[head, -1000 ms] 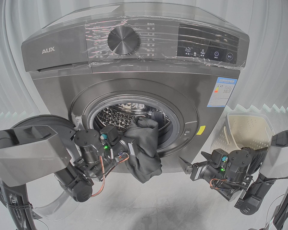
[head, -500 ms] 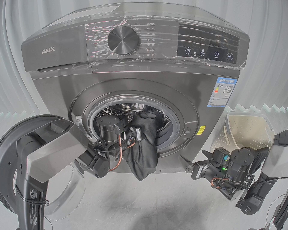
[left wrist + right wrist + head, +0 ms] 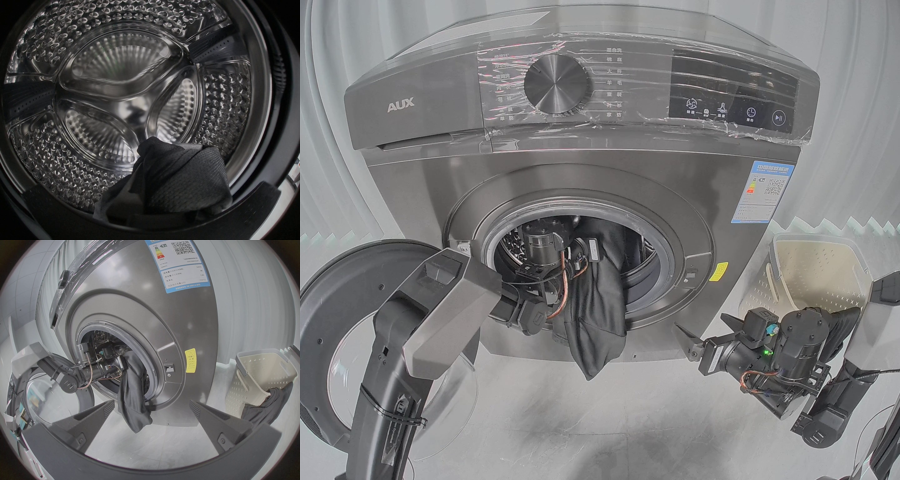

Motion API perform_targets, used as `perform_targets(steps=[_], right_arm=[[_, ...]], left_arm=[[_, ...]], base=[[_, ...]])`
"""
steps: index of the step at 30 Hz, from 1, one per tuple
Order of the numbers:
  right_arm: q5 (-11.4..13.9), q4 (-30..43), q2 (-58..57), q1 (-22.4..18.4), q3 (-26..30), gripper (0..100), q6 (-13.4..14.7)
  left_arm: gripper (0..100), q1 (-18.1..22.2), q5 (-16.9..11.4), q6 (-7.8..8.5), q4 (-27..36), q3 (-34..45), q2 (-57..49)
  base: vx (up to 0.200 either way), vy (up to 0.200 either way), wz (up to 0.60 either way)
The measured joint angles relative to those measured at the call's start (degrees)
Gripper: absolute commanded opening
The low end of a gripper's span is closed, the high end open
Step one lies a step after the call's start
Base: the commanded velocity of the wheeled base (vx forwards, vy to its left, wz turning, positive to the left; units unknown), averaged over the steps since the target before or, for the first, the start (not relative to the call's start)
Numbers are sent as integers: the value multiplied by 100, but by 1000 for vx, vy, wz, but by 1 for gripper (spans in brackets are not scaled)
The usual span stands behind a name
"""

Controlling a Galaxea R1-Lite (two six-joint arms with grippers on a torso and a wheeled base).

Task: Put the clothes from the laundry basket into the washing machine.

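At the lower lip of the washing machine [image 3: 425,187] door opening, a dark garment [image 3: 597,325] lies half delivered. Its upper part is inside the drum [image 3: 125,78]; its lower part hangs over the lip and down the front panel, ending just above the floor. The left gripper [image 3: 603,240] is inside the opening, judged clamped on the garment's upper end because the cloth hangs from it. The right gripper [image 3: 703,332] hangs low before the machine's right front corner, fingers apart and empty. Beside that corner stands the laundry basket [image 3: 819,240], with a second dark garment [image 3: 265,408] draped over its near rim.

Progress: no item lies wholly in the drum; one is partway in, and at least one waits in the basket.

Materials: the drum is polished steel, embossed with small dimples and crossed by ribbed paddles. The garment is a limp, matte, fine-meshed knit. The basket is cream perforated plastic, rectangular with rounded corners. The round door [image 3: 337,300], open at the left, carries a clear window.
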Motion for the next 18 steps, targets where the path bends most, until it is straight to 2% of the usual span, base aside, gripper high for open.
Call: perform_targets(steps=[8,14,15,18], right_arm=[[0,0,13,0,4,100,0],[1,0,28,-5,11,100,-5],[0,0,28,-5,11,100,-5],[1,0,35,-2,11,100,-7]], left_arm=[[0,101,323,-22,360,-1345,619],[0,230,473,-68,532,-1821,923],[100,232,471,-93,529,-1833,940],[100,232,471,-139,538,-1833,978]], base=[[0,0,0],[0,0,0],[0,0,0],[0,0,0]])
